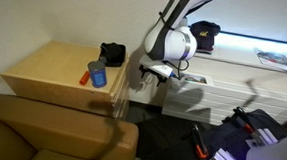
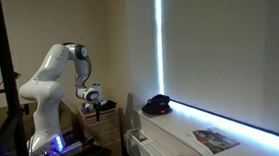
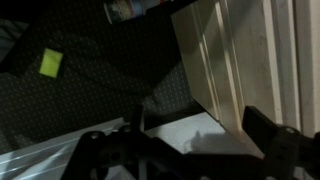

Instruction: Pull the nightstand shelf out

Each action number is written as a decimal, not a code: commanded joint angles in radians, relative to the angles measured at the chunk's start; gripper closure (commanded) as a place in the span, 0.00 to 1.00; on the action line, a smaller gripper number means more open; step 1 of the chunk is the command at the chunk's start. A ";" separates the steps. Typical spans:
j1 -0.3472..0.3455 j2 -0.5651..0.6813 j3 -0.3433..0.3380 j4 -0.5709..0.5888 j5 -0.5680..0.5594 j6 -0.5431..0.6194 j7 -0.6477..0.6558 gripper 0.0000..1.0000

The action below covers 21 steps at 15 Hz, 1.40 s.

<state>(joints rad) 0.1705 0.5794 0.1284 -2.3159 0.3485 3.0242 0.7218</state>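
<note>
Nightstand [image 1: 54,73] first — low, boxy, light tan wood. Just beside its front face the gripper [image 1: 152,75] is seen, its fingers spread apart with nothing clamped. The nightstand shelf [image 3: 205,70] — a thin pale board — is judged not yet drawn out. It is tucked beneath the nightstand's top, directly ahead of the gripper, with its long axis running across the nightstand's front.
</note>
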 commanded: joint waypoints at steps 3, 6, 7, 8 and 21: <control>0.027 0.178 0.083 0.085 0.024 0.324 -0.030 0.00; 0.033 0.174 0.099 0.080 0.030 0.302 -0.025 0.00; 0.028 0.194 0.115 0.097 0.033 0.303 -0.024 0.00; 0.032 0.197 0.112 0.099 0.035 0.303 -0.024 0.00; -0.327 0.318 0.443 0.133 -0.121 0.340 -0.218 0.00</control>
<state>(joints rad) -0.1870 0.8949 0.5857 -2.1918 0.1752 3.3368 0.5373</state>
